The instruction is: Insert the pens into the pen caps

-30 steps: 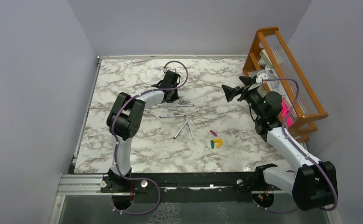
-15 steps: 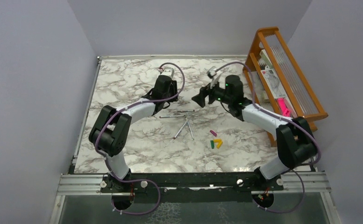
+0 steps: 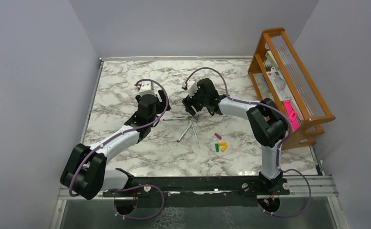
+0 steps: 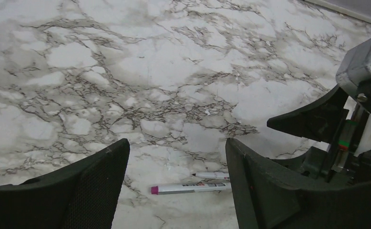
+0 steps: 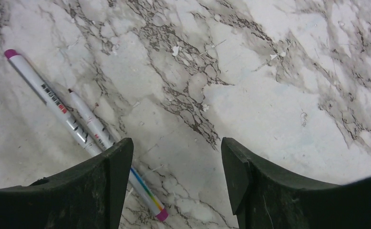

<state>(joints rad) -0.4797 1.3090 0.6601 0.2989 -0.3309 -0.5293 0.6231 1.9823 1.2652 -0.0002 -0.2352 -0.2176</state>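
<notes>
- Top external: left gripper (image 3: 156,112) hung well above the marble table (image 3: 121,76), jaws apart, nothing between them.
- Right gripper (image 3: 191,109) was near it and facing it, jaws likewise apart and holding nothing.
- Magenta-ended pen (image 3: 174,119) lay flat on the table between the two grippers, near the right fingertips.
- Dark-tipped pen (image 3: 189,115) lay alongside it, just beside the right gripper.
- Left wrist view: both pens showed just beyond the gap between the spread left fingers (image 4: 102,167). They lay parallel and close together; whether they touched could not be told.
- Right wrist view: the same two pens ran slantwise on one side of the right gripper. The magenta-ended one passed beneath one of the fingers (image 5: 112,162), unclamped.
- Two more pens (image 3: 189,131) met in an inverted V on the base side of the right gripper, near it.
- Pen caps (image 3: 220,144), magenta, green and yellow-orange, sat clustered well apart from both grippers, farther toward the arm bases on the right gripper's side.
- Orange wooden rack (image 3: 312,107) stood at the table's edge, well off from the right gripper.
</notes>
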